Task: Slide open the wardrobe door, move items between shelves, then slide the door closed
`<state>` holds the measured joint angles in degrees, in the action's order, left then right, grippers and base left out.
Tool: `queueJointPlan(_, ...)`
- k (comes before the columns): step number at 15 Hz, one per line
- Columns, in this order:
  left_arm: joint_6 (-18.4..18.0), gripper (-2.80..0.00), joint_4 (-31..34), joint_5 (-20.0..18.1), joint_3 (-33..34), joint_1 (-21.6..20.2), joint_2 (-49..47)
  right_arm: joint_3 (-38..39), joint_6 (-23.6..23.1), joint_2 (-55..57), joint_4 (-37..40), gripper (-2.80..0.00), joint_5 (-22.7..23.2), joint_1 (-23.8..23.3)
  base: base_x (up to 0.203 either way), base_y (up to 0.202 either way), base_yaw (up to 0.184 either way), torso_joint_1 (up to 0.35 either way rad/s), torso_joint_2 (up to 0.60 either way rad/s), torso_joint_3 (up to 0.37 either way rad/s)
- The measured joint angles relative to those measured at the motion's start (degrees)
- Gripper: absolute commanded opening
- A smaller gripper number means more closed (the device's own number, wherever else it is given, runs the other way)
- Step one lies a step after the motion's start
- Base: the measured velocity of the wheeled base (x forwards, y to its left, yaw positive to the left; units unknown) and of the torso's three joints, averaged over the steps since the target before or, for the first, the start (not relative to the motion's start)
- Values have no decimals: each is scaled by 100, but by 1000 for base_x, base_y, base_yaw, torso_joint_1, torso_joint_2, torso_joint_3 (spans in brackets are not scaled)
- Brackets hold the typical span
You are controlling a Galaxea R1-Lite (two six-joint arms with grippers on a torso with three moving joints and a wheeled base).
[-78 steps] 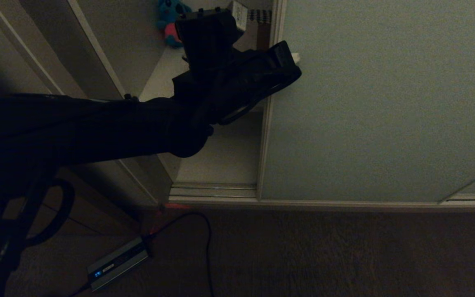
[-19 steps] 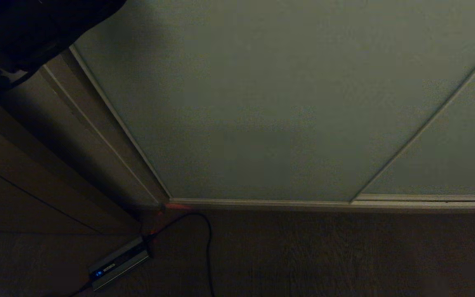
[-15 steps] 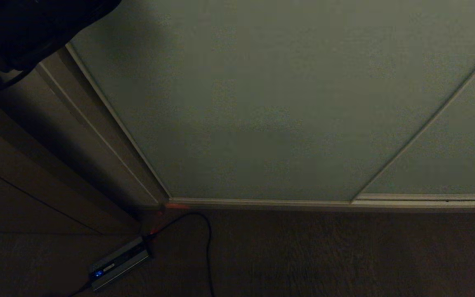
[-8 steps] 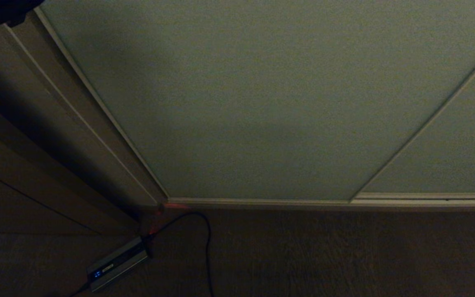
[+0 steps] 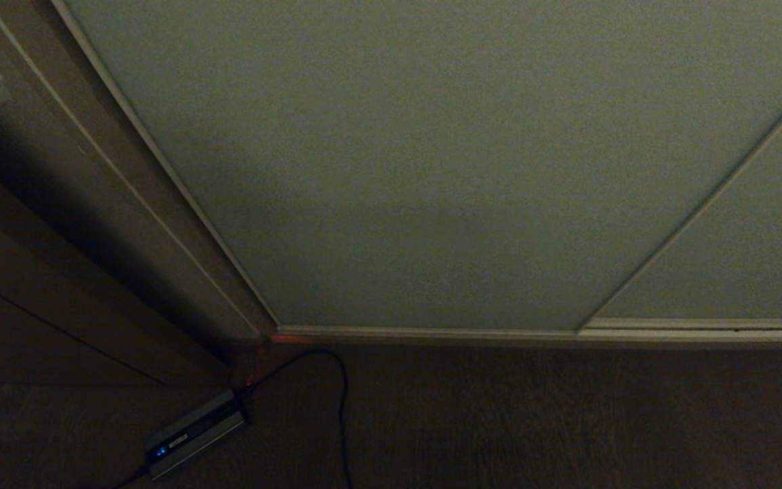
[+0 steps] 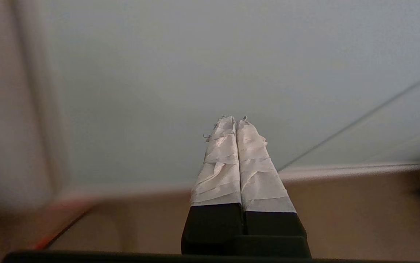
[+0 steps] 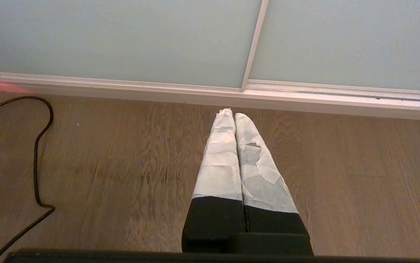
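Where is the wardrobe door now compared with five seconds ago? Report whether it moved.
Yes. The door slid left, judged against the power brick lying in the same spot on the floor; it now covers the gap where shelves showed.

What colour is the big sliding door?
The sliding wardrobe door is pale grey-green with a thin light beige frame. It shows best in the right wrist view.

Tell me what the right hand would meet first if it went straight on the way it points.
Probably the wooden floor, just short of the wardrobe's bottom track. The right hand is shut and angled downward; depth is uncertain.
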<state>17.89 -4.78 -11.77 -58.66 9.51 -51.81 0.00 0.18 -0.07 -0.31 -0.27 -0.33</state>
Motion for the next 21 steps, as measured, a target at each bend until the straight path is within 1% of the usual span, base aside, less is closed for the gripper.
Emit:
queueJointPlan(2,-477,-280,115,685,850,-15,590,0,-1,0,-1,-280,0,-2,0,0,0,0,0,0)
queueJointPlan(5,-1327,-280,204,1413,2023,-23,1618,0,0,0,0,-280,0,0,0,0,0,0,0,0)
queueJointPlan(7,-1697,-280,377,1962,2671,-28,2368,0,-2,0,-1,-280,1,-2,0,0,0,0,0,0)
queueJointPlan(8,-1771,-280,480,2255,3017,-28,2738,0,0,0,0,-280,0,0,0,0,0,0,0,0)
queueJointPlan(9,-1727,-280,520,2565,3373,-28,3016,0,0,0,-2,-280,0,-2,0,0,0,0,0,0)
queueJointPlan(11,-1519,-280,290,3122,4065,-28,3330,0,0,0,-2,-280,0,-2,0,0,0,0,0,0)
queueJointPlan(12,-1445,-280,116,3277,4422,-59,3426,0,0,0,0,-280,1,-2,0,0,0,0,0,0)
queueJointPlan(13,-1421,-280,18,3341,4622,-163,3485,0,0,0,0,-280,0,-2,0,0,0,0,0,0)
queueJointPlan(14,-1452,-280,15,3361,4723,-354,3567,0,0,0,0,-280,0,-2,0,0,0,0,0,0)
queueJointPlan(15,-1538,-280,60,3361,4763,-514,3692,0,0,0,-2,-280,0,0,0,0,0,0,0,0)
queueJointPlan(17,-1839,-280,247,3317,4903,-687,4080,0,-2,0,0,-280,2,0,0,0,0,0,0,0)
queueJointPlan(18,-1964,-280,326,3211,5041,-728,4322,0,-2,0,0,-280,0,0,0,0,0,0,0,0)
queueJointPlan(19,-1996,-280,361,2978,5228,-758,4556,0,0,0,-2,-280,0,0,0,0,0,0,0,0)
queueJointPlan(20,-1949,-280,399,2618,5402,-774,4776,0,0,0,-2,-280,2,0,0,0,0,0,0,0)
queueJointPlan(21,-1946,-280,463,2161,5517,-784,4920,0,-2,0,0,-280,2,0,0,0,0,0,0,0)
